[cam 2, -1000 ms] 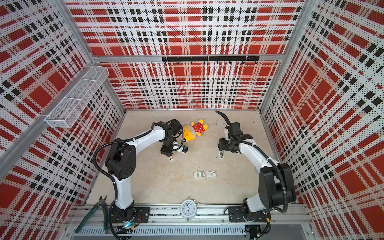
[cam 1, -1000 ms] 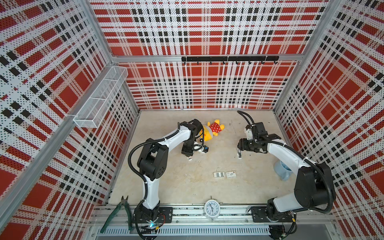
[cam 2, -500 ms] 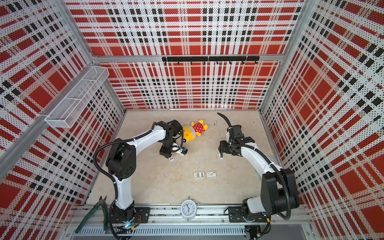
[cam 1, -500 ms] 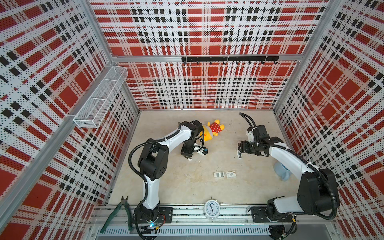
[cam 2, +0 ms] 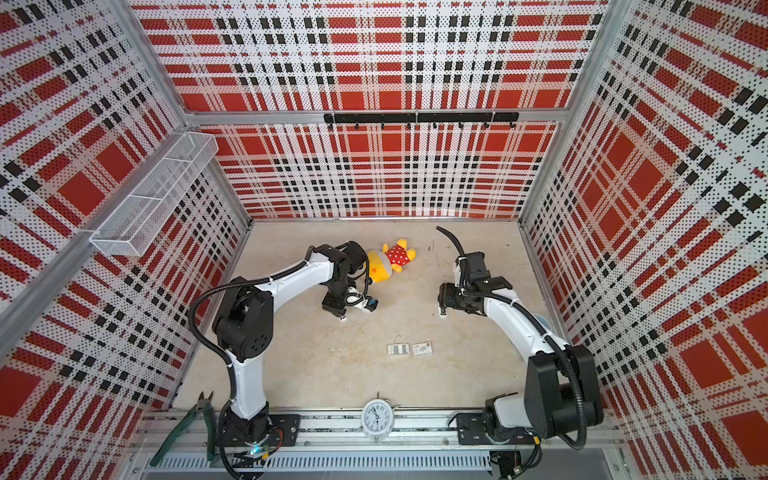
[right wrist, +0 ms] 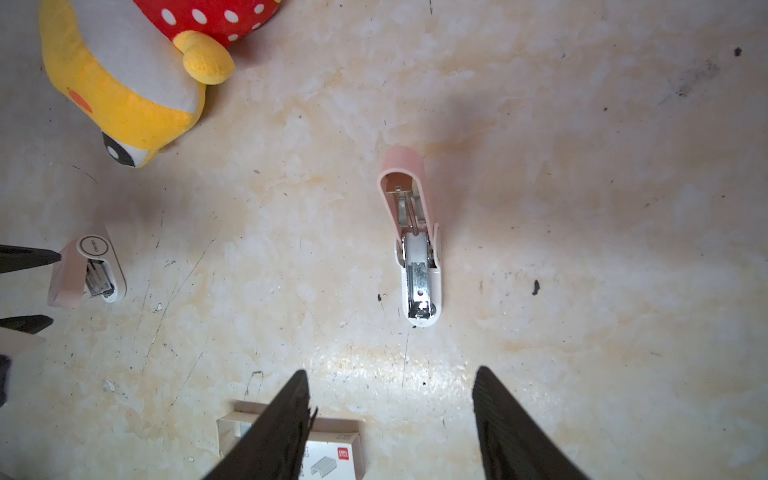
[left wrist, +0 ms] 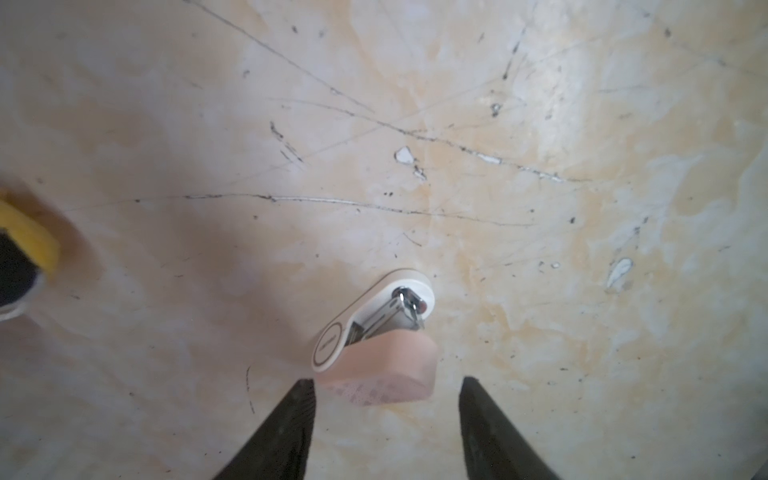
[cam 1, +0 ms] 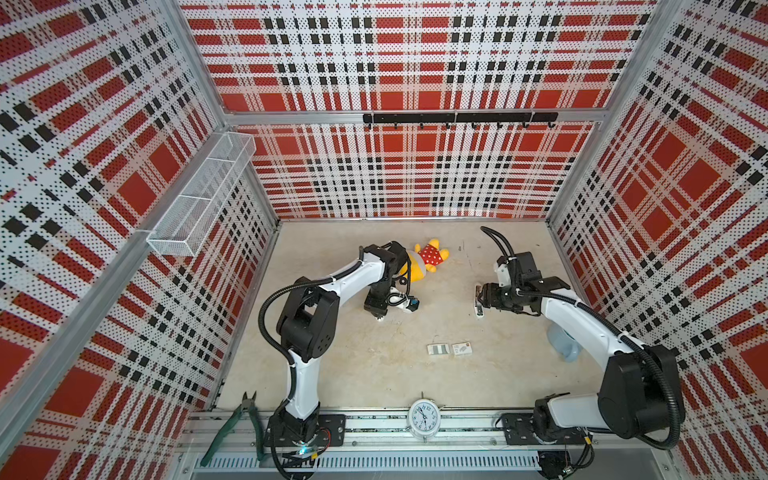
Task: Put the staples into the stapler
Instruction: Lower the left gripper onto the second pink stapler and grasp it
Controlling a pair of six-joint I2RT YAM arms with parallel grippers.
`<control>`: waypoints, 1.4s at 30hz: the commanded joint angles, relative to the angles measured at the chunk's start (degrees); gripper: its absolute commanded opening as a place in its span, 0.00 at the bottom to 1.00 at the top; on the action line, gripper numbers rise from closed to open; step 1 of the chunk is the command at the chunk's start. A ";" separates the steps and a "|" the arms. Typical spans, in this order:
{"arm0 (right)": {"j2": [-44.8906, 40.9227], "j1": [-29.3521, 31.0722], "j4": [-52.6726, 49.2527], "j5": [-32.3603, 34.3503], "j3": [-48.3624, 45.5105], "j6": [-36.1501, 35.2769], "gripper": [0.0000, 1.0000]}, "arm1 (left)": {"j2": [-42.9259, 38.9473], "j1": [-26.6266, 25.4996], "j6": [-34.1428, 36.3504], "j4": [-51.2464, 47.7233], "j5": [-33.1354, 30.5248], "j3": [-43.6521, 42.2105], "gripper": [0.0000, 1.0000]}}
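Note:
Two small pink-and-white staplers lie on the table. One stapler (left wrist: 374, 332) lies closed below the tips of my left gripper (left wrist: 386, 384), which is open; neither finger (left wrist: 299, 407) touches it. The other stapler (right wrist: 415, 249) lies hinged open and flat, its metal channel bare, just beyond my open, empty right gripper (right wrist: 393, 372). In both top views that gripper (cam 1: 482, 297) (cam 2: 442, 299) hovers over this stapler (cam 1: 478, 305). A grey-striped tray (cam 1: 438, 349), apparently the staples, lies beside a white box (cam 1: 462, 348).
A yellow plush toy in a red dotted dress (cam 1: 424, 259) lies behind the left gripper (cam 1: 380, 313). A pale blue object (cam 1: 563, 343) sits under the right arm. An alarm clock (cam 1: 423, 417) and green pliers (cam 1: 237, 424) rest on the front rail. A wire basket (cam 1: 203, 199) hangs on the left wall.
The right arm's elbow has swung outward to the right while its gripper stays over the opened stapler. The left arm has hardly moved.

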 commanded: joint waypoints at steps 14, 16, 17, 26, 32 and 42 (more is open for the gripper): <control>-0.27 -0.03 1.31 -0.42 -0.57 0.52 0.64 | -0.40 1.03 13.72 5.32 -0.81 -3.77 0.54; -0.43 -0.03 1.58 -0.32 -0.71 0.56 0.64 | -0.53 1.51 13.90 5.24 -0.74 -3.55 0.55; -0.38 -0.03 1.76 -0.41 -0.80 0.66 0.64 | -0.60 1.68 14.09 5.25 -0.92 -3.69 0.55; 0.16 -0.03 2.21 -0.63 -0.84 1.15 0.63 | -0.86 1.96 14.69 6.08 -0.49 -6.07 0.45; -0.45 -0.03 2.04 -0.15 -0.93 1.40 0.63 | -0.86 2.06 13.90 6.68 -0.20 -5.67 0.37; -0.15 -0.03 1.86 -0.05 -0.99 1.22 0.63 | -2.06 2.22 11.19 6.04 1.55 -4.82 0.26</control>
